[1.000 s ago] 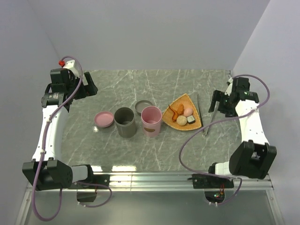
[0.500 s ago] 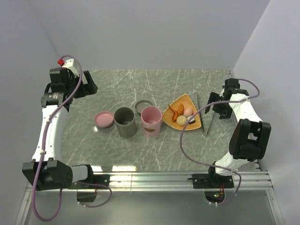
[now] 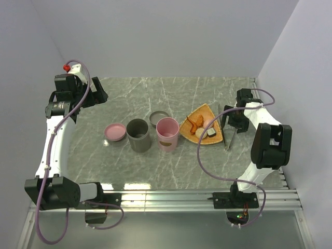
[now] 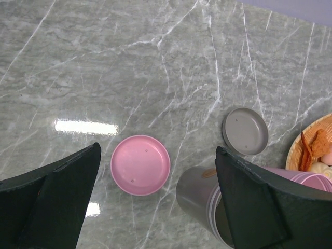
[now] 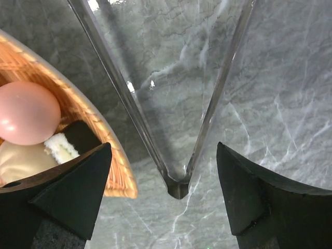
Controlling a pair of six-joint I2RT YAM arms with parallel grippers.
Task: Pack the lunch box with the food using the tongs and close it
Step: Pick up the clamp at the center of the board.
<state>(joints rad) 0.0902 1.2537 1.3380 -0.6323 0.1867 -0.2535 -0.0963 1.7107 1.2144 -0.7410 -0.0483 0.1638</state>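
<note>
The silver tongs (image 5: 178, 188) lie on the marble beside the orange tray, their two arms spreading away from the joined end. My right gripper (image 5: 163, 148) is open above them, a finger on each side of that joined end and touching nothing. From above, the right gripper (image 3: 231, 122) hangs over the tongs (image 3: 227, 141). The food lies on the tray: a pink ball (image 5: 26, 111), a beige ball (image 5: 18, 161), a dark block (image 5: 78, 137) and orange-brown bits (image 3: 194, 122). The lunch box shows as a grey cup (image 3: 138, 135) and a pink cup (image 3: 167, 134). My left gripper (image 3: 96, 94) is open and empty at the far left.
A pink lid (image 4: 140, 164) and a grey lid (image 4: 245, 130) lie flat on the marble near the cups. The woven tray (image 3: 190, 124) sits between the pink cup and the tongs. A cable from the right arm loops over the tray's right corner. Walls close in the back and right.
The right arm has swung left and down over the tongs, and its jaws have narrowed slightly. The left arm has not moved.
</note>
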